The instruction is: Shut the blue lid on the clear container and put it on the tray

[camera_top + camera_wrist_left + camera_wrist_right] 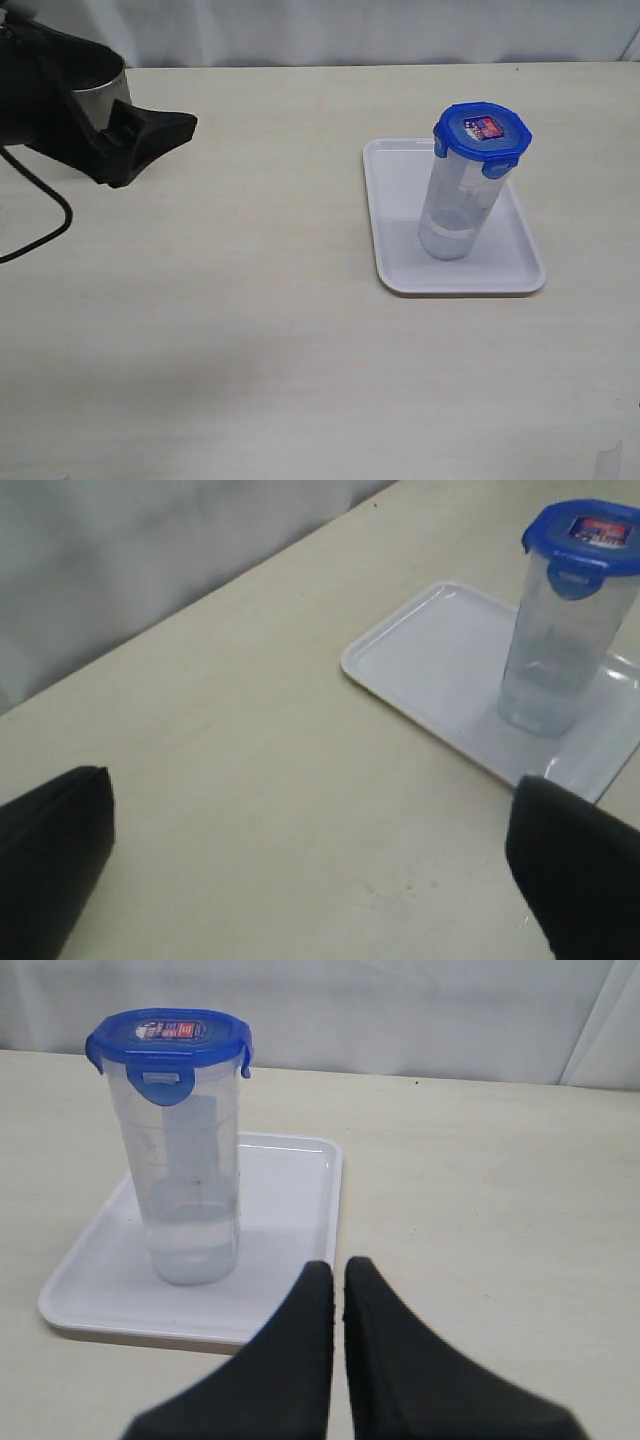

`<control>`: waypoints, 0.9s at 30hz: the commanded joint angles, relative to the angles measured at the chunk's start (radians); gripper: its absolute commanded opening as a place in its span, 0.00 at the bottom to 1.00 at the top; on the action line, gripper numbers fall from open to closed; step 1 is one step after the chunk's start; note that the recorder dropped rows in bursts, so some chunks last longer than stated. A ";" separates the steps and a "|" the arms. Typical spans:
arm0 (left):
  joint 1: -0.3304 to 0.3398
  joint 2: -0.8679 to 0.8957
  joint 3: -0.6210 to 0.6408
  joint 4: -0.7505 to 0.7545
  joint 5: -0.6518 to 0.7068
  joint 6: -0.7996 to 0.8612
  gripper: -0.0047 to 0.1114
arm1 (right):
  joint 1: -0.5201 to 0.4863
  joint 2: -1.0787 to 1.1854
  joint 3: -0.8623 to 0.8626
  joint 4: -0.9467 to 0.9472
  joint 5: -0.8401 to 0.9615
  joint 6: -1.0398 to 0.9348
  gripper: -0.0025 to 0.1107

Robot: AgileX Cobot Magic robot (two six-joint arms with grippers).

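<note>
The right gripper [338, 1265] has its two black fingers pressed together with nothing between them, and its tip points toward the tray. The left gripper [312, 785] has its fingers wide apart and holds nothing. In the exterior view it is in the upper left of the frame, well apart from the tray, and a grey metal cup [100, 78] is partly hidden behind it. The clear container [460, 205] stands upright on the white tray [400, 200], at the right middle of the frame. The blue lid [482, 130] sits on its rim with the flaps folded down. Inside, the lower part looks cloudier; I cannot tell whether it is liquid.
</note>
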 commanded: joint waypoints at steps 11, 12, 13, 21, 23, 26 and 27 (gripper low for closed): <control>0.004 -0.399 0.060 -0.004 -0.080 -0.095 0.95 | -0.004 -0.006 0.002 -0.001 0.001 0.000 0.06; 0.004 -0.424 0.060 -0.004 -0.093 -0.096 0.95 | -0.004 -0.006 0.002 -0.001 0.001 0.000 0.06; 0.004 -0.449 0.060 -0.004 -0.108 -0.098 0.95 | -0.004 -0.006 0.002 -0.001 0.001 0.000 0.06; 0.004 -0.621 0.060 -0.004 -0.190 -0.156 0.95 | -0.004 -0.006 0.002 -0.001 0.001 0.000 0.06; 0.004 -0.656 0.060 -0.004 -0.222 -0.156 0.95 | -0.004 -0.006 0.002 -0.001 0.001 0.000 0.06; 0.004 -0.703 0.060 -0.004 -0.242 -0.166 0.95 | -0.004 -0.006 0.002 -0.001 0.001 0.000 0.06; 0.004 -0.716 0.060 -0.004 -0.242 -0.171 0.95 | -0.004 -0.006 0.002 -0.001 0.001 0.000 0.06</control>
